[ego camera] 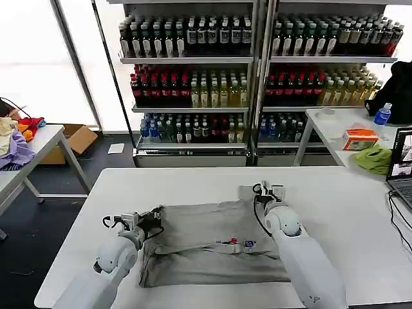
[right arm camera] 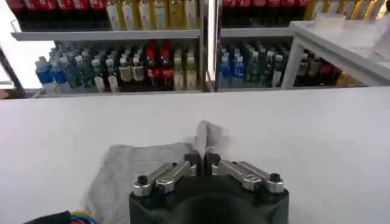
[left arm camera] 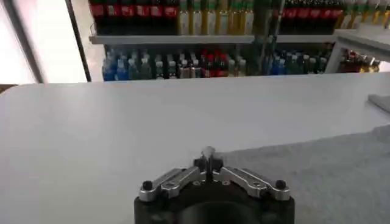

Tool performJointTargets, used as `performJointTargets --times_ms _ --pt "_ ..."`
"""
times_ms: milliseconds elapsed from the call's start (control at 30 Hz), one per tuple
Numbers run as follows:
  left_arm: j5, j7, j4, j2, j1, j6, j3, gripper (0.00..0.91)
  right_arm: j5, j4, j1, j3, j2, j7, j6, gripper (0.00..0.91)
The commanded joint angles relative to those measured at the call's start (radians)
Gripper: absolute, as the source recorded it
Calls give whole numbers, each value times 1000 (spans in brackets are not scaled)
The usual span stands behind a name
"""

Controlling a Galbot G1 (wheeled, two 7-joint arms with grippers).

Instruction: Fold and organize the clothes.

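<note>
One of the clothes, a grey shirt [ego camera: 206,248], lies spread on the white table [ego camera: 347,212], with a folded band and a small red and blue print [ego camera: 239,243] across its middle. My left gripper [ego camera: 154,219] is at the shirt's left edge, shut on a bit of the cloth [left arm camera: 209,152]; the grey shirt [left arm camera: 329,176] stretches away beside it. My right gripper [ego camera: 264,190] is at the shirt's far right corner, shut on a raised tuft of the fabric [right arm camera: 207,131], with the shirt [right arm camera: 134,170] lying beside it.
Shelves of bottles [ego camera: 193,84] stand behind the table. A side table [ego camera: 335,125] at the right holds a laptop [ego camera: 402,161], a green cloth [ego camera: 374,159] and an orange box [ego camera: 360,138]. At the left, another table [ego camera: 38,145] carries piled clothes [ego camera: 13,145].
</note>
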Motion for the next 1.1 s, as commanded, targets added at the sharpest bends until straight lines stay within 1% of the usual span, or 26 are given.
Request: performJointTargets --times_ms 33,100,267,367,533,700,767,867,1033,1067,1100 --pt "36 -7 -61 3 7 -55 -20 0 -5 110 -23 36 -1 -16 2 0" --pt "67 -7 -79 2 14 -85 -27 0 -5 162 -31 58 2 -17 2 0" --pt "70 -15 -161 9 37 -127 -39 0 -3 262 -50 78 -11 -19 8 0" --pt "67 -16 -191 16 47 -129 -47 0 -5 317 -68 89 -20 -28 7 0" --pt "70 -15 -234 35 81 -118 -57 0 -4 402 -120 103 -42 -7 2 0" --pt "75 -16 -269 58 142 -114 -78 0 -6 511 -255 133 -65 13 1 0" --pt "101 -21 -285 75 182 -120 -75 0 -41 576 -341 166 -61 15 6 0" --pt "136 -15 -319 93 261 -128 -78 0 -44 655 -438 200 -64 14 1 0" --pt "177 -6 -338 92 350 -138 -79 0 -46 748 -611 250 -43 32 9 0" --pt "179 -7 -341 89 359 -139 -81 10 -46 756 -623 259 -40 33 11 0" --pt "181 -9 -343 89 370 -139 -84 0 -47 767 -655 266 -38 34 19 0"
